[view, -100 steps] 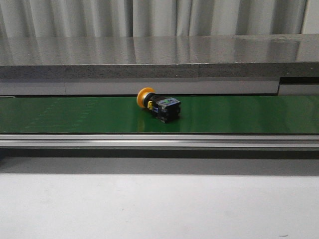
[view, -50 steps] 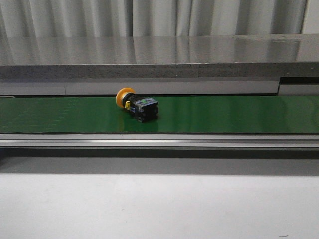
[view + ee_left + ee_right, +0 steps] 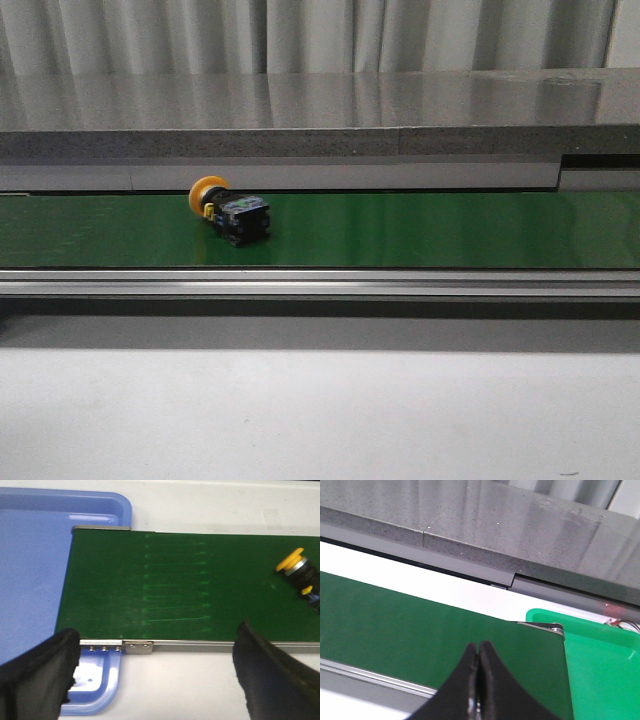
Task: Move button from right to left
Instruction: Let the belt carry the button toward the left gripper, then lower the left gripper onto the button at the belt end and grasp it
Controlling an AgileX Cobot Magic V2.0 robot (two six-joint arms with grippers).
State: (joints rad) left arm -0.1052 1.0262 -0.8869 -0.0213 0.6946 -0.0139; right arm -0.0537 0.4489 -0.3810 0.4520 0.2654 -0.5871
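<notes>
The button (image 3: 229, 212) is lying on its side on the green belt (image 3: 420, 230), left of centre in the front view, its yellow cap pointing left and away. The left gripper (image 3: 155, 672) is hanging wide open over the belt's near rail, beside a blue tray (image 3: 30, 580). The right gripper (image 3: 479, 680) is sitting closed and empty over the belt near a green tray (image 3: 600, 670).

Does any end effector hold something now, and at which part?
Nothing is held. The left end effector is open over the belt, the right end effector is shut on nothing, and the button lies untouched on the belt.
</notes>
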